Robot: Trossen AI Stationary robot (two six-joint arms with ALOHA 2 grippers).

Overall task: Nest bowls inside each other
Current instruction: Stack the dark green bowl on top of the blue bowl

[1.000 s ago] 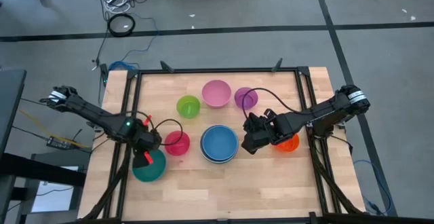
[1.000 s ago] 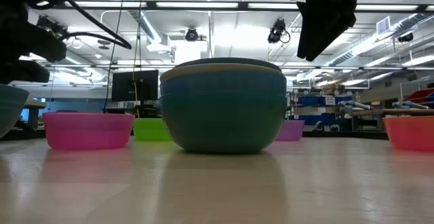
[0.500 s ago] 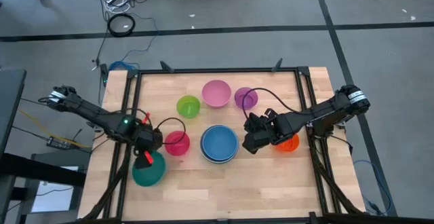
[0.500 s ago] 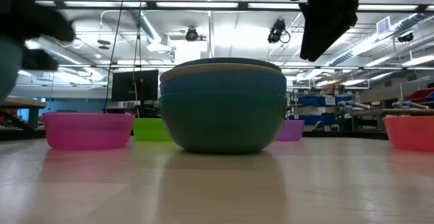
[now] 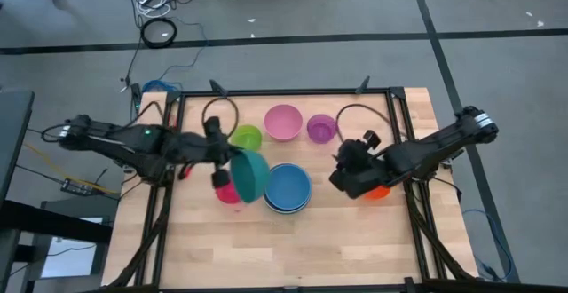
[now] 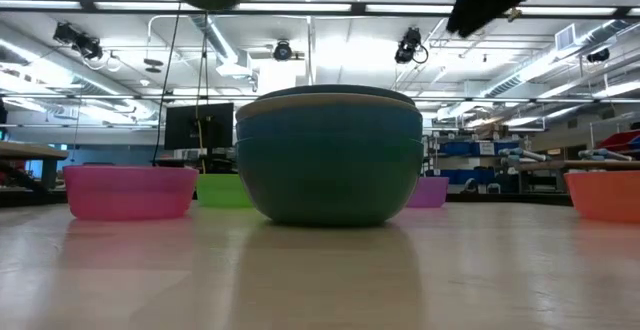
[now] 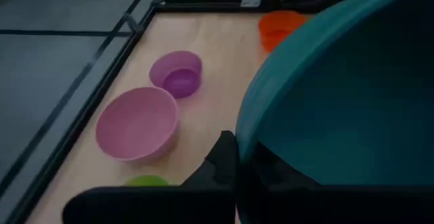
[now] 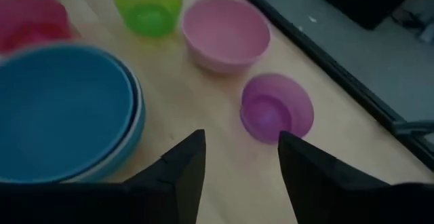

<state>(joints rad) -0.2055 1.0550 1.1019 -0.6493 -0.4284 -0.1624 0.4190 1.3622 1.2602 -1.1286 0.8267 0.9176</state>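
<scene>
Over the tabletop (image 5: 355,240), a tilted teal bowl (image 5: 252,176) is pinched by the left hand (image 5: 219,155); the right hand (image 5: 351,176) is held spread above.

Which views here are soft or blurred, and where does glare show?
Left wrist view: the teal bowl held close up is soft and fills the right side of the frame. Right wrist view: the blue bowl and magenta bowl are blurred, as are the dark fingers. Low view: bright ceiling strip lights; the table carries a dull sheen. High view: evenly lit.
</scene>
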